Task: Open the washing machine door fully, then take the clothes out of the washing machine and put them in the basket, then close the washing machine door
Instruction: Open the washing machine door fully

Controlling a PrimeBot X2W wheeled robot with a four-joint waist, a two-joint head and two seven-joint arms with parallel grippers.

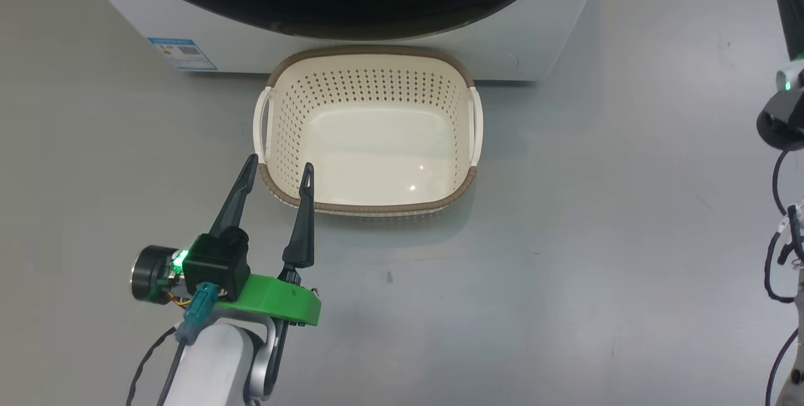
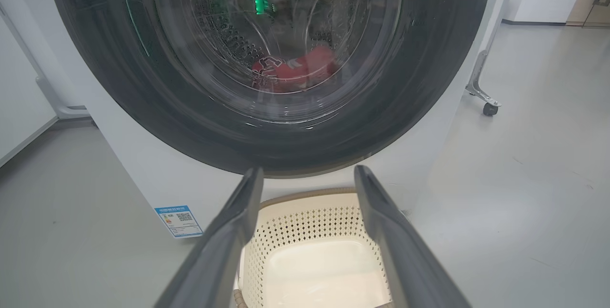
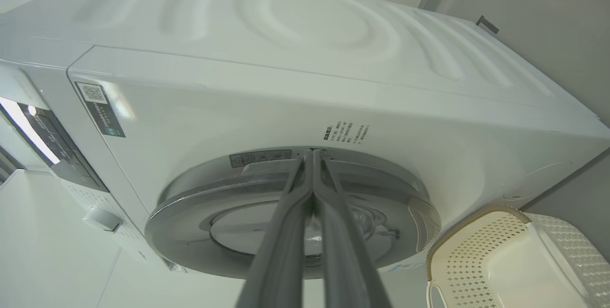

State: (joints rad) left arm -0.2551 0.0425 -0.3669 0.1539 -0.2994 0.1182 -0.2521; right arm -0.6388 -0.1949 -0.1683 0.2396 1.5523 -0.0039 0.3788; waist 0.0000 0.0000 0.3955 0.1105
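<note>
Red clothes lie inside the white washing machine, behind its closed, glossy round door. The right gripper, fingers clenched together, points at the door's rim and is nearer; the left gripper, spread and empty, hovers over the front left corner of the perforated cream basket.

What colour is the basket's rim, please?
Brown, on a cream basket; clearest in the head view.

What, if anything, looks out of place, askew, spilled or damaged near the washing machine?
Nothing stands out. The basket sits upright and empty before the washing machine; the washing machine door looks closed, with red clothes behind its glass.
</note>
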